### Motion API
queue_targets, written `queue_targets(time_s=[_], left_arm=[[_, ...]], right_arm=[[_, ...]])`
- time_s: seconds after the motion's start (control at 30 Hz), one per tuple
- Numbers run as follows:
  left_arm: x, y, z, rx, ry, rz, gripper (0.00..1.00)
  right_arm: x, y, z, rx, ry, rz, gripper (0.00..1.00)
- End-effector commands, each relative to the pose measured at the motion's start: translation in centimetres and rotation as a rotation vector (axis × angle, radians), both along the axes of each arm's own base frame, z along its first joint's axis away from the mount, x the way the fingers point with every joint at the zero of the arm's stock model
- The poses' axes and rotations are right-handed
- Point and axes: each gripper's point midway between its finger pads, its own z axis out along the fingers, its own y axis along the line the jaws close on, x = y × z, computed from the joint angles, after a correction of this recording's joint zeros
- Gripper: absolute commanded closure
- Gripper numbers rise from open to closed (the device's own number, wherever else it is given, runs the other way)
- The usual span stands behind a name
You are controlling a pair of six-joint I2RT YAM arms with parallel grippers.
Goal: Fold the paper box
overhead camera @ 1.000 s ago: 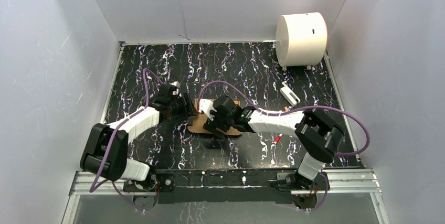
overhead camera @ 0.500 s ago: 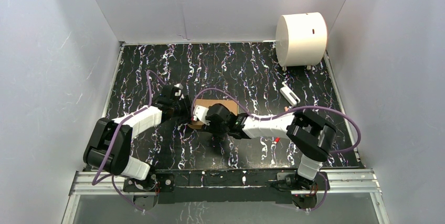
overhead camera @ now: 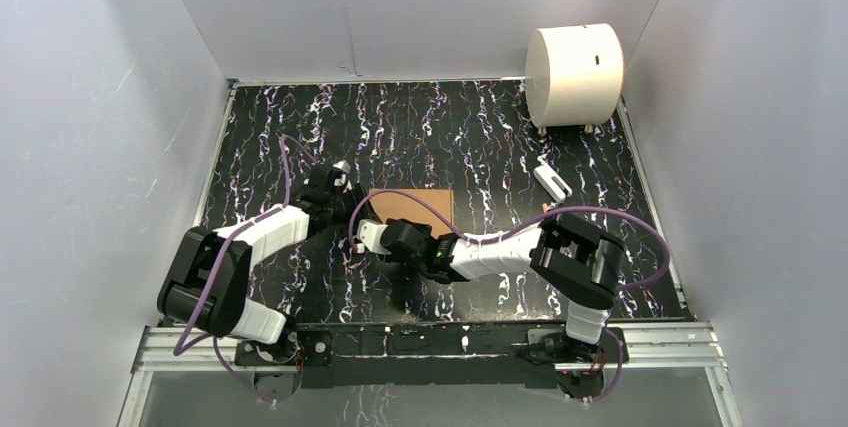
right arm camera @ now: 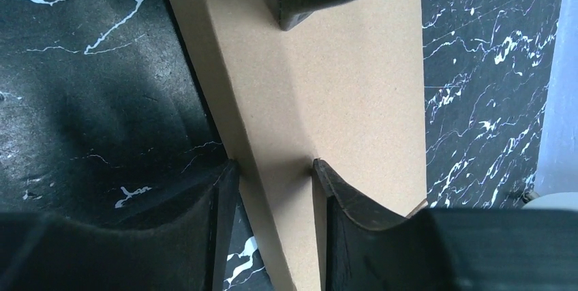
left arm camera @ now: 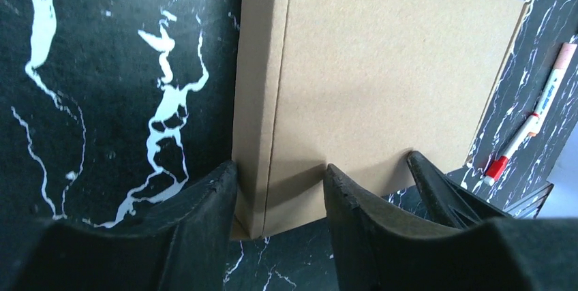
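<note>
A: Where's the box (overhead camera: 410, 204)?
B: Mid-table (overhead camera: 480, 137), left arm at its left edge, right arm at its front edge.
A: And the left gripper (left arm camera: 279, 168)?
B: Half-spread astride the edge strip; can't tell if it pinches.
A: And the right gripper (right arm camera: 272, 165)?
B: Astride the front raised strip.

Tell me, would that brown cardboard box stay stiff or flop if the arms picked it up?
Probably light and fairly stiff: the paper box looks like a shallow carton with side walls, lying flat on the table. It would likely bend first at its crease, where a narrow side strip runs along one edge. Pushed, it should slide rather than roll.
</note>
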Motion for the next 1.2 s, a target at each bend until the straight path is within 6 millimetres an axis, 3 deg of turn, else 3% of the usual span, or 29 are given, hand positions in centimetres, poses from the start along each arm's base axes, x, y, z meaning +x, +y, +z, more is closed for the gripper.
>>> queue_targets(time_s=[0.0,0.13,0.27,0.4,0.53,0.67,0.83,1.17], left_arm=[[-1.4,0.4,1.3,0.026,-0.005,-0.024,0.50],[0.0,1.4,4.4,0.069,-0.095,0.000,0.44],[0.8,2.6,6.3,0.099,-0.143,0.016,0.38],[1.6,3.7,7.9,0.102,-0.171,0.016,0.35],[2.4,4.7,9.2,0.161,-0.209,-0.023,0.33],[2.9,4.9,8.8,0.187,-0.194,-0.053,0.31],[2.5,4.6,7.1,0.170,-0.140,-0.076,0.31],[2.1,5.5,6.3,0.192,-0.123,-0.092,0.31]], right_arm=[[-0.5,0.8,1.8,0.022,0.010,0.026,0.51],[-0.8,1.3,4.7,0.074,0.013,0.047,0.47],[-1.4,0.7,6.2,0.096,0.027,0.052,0.37],[-1.5,0.0,6.5,0.091,0.023,0.053,0.25],[-1.4,-0.7,5.3,0.040,0.001,0.070,0.14],[-1.5,-0.5,4.1,0.003,0.010,0.098,0.05],[-1.1,0.0,3.1,0.002,-0.026,0.117,0.03],[0.0,-0.4,0.0,-0.101,-0.147,0.104,0.11]])
